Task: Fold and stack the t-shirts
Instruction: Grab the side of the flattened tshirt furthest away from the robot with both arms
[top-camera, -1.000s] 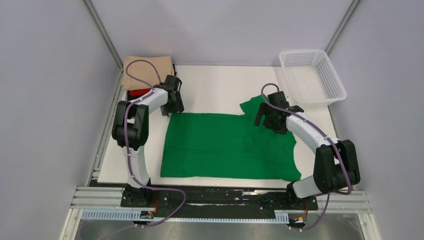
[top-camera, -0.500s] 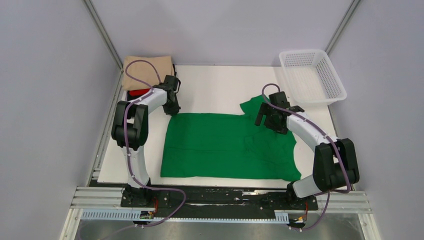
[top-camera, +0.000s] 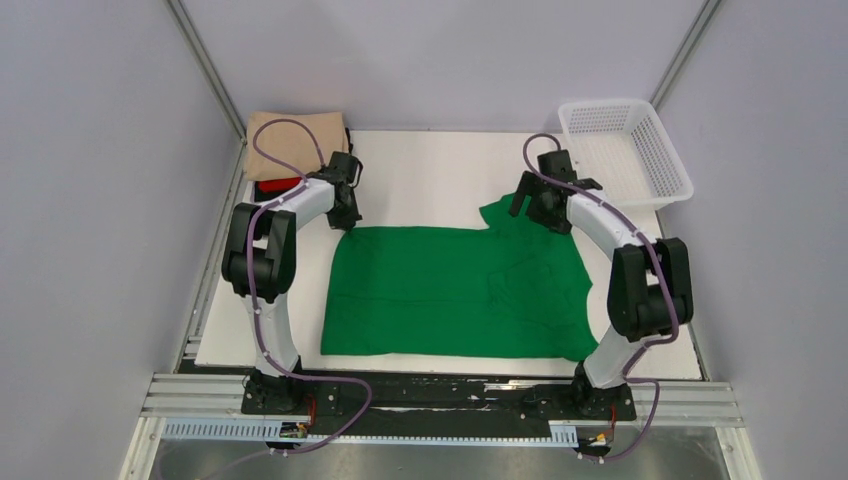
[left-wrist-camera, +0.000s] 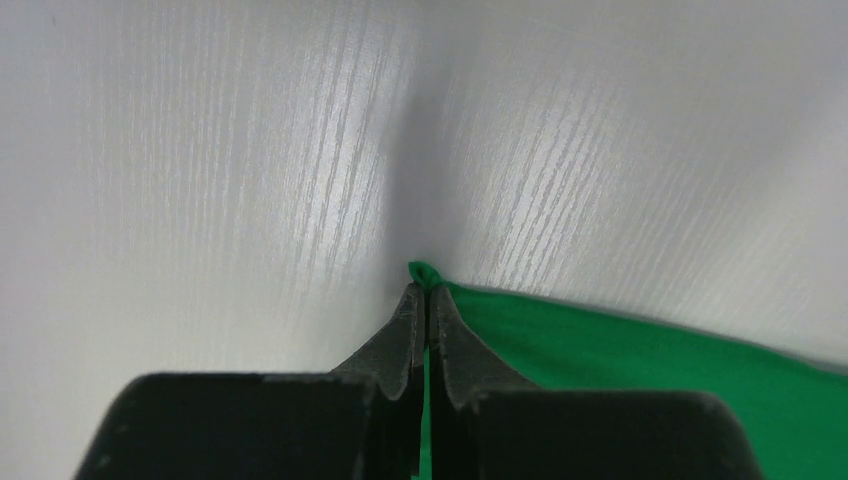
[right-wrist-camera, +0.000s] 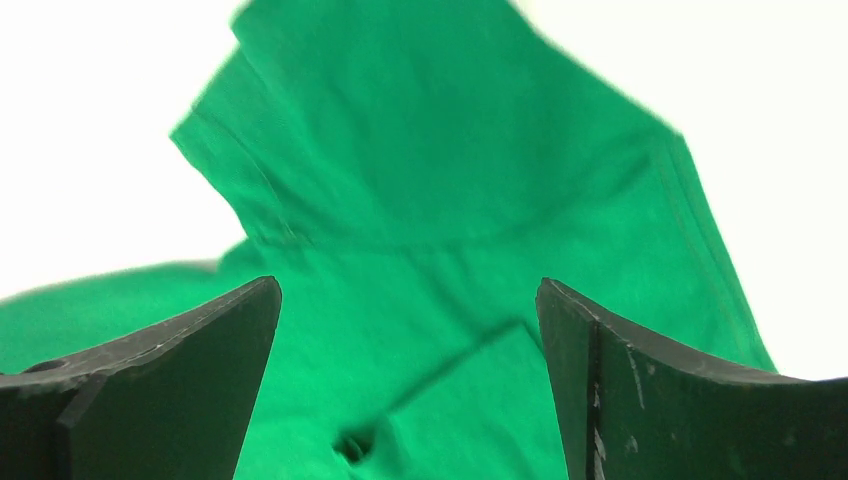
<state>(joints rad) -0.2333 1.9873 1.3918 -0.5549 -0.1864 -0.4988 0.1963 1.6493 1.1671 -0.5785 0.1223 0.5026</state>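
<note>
A bright green t-shirt (top-camera: 455, 290) lies spread flat across the middle of the white table. My left gripper (top-camera: 346, 219) is at the shirt's far left corner and is shut on it. In the left wrist view the closed fingertips (left-wrist-camera: 427, 296) pinch the green corner (left-wrist-camera: 421, 271), with cloth (left-wrist-camera: 640, 355) trailing off to the right. My right gripper (top-camera: 533, 208) hangs open over the far right sleeve (top-camera: 503, 212). The right wrist view shows green cloth (right-wrist-camera: 420, 200) below the wide-apart fingers (right-wrist-camera: 225, 320), with nothing held. A folded beige t-shirt (top-camera: 290, 142) lies on a red one (top-camera: 277, 185) at the back left.
A white mesh basket (top-camera: 625, 150) stands at the back right corner. Grey walls close in both sides and the back. The stack of folded shirts sits just behind the left arm's wrist.
My left gripper has closed on the green shirt's far left corner. The right arm has swung away from the shirt's body, further back, to above the far sleeve, still open.
</note>
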